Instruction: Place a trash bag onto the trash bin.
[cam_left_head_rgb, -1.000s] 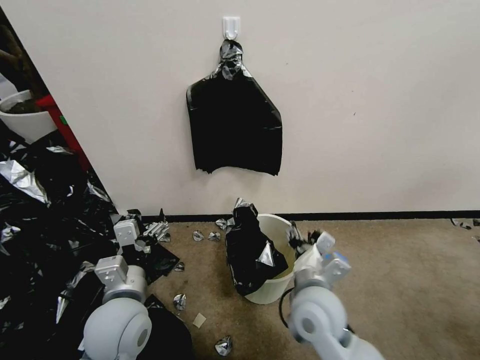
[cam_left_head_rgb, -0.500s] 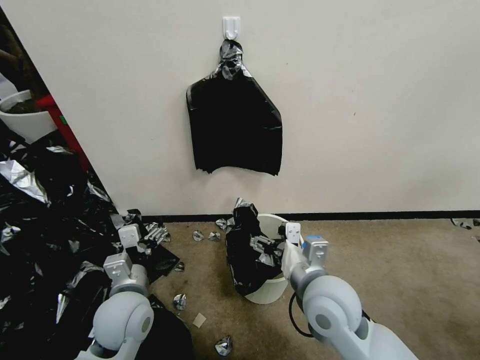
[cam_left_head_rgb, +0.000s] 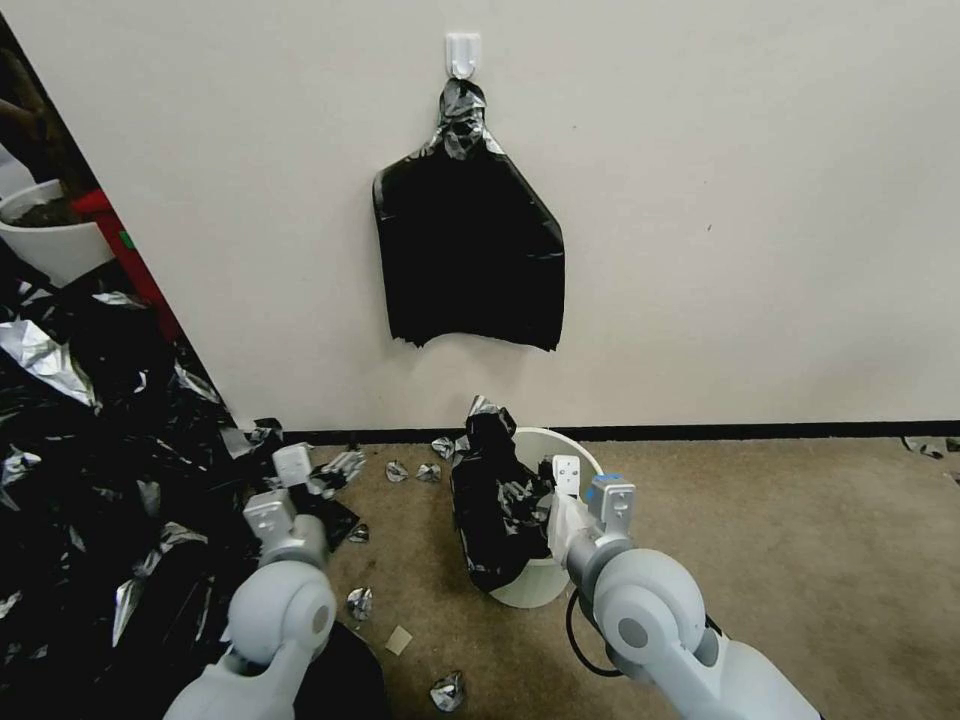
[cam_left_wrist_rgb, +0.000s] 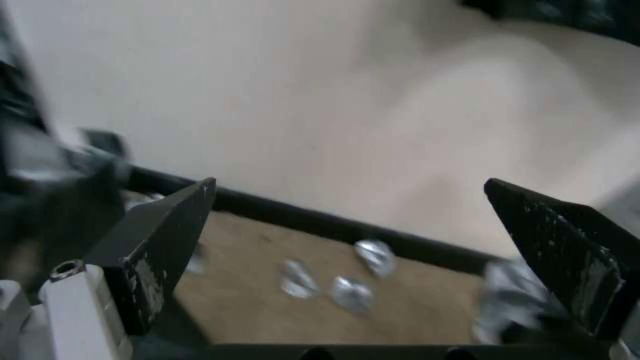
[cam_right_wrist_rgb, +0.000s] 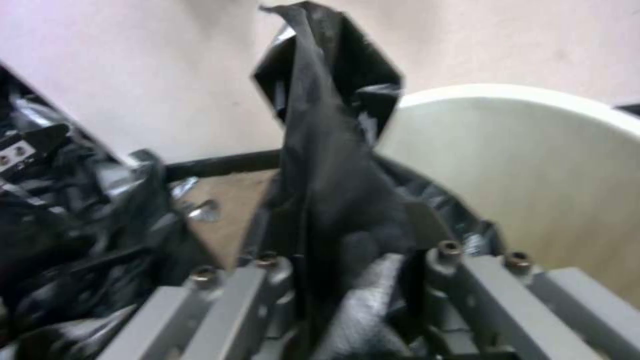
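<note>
Black and shiny, the trash bag (cam_left_head_rgb: 497, 510) hangs over the left side of the trash bin (cam_left_head_rgb: 565, 450), partly inside it and partly down its outer wall; the bin is cream-white and stands on the brown carpet (cam_left_head_rgb: 800, 560) near the wall (cam_left_head_rgb: 750, 200). The right gripper (cam_left_head_rgb: 580, 490) is at the bin's rim, and in the right wrist view its 2 fingers are closing on a fold of the bag (cam_right_wrist_rgb: 333, 200). The left gripper (cam_left_head_rgb: 285, 490) is off to the left over the pile of black scraps (cam_left_head_rgb: 90, 470); its fingers (cam_left_wrist_rgb: 167, 240) are wide apart with nothing between them.
</note>
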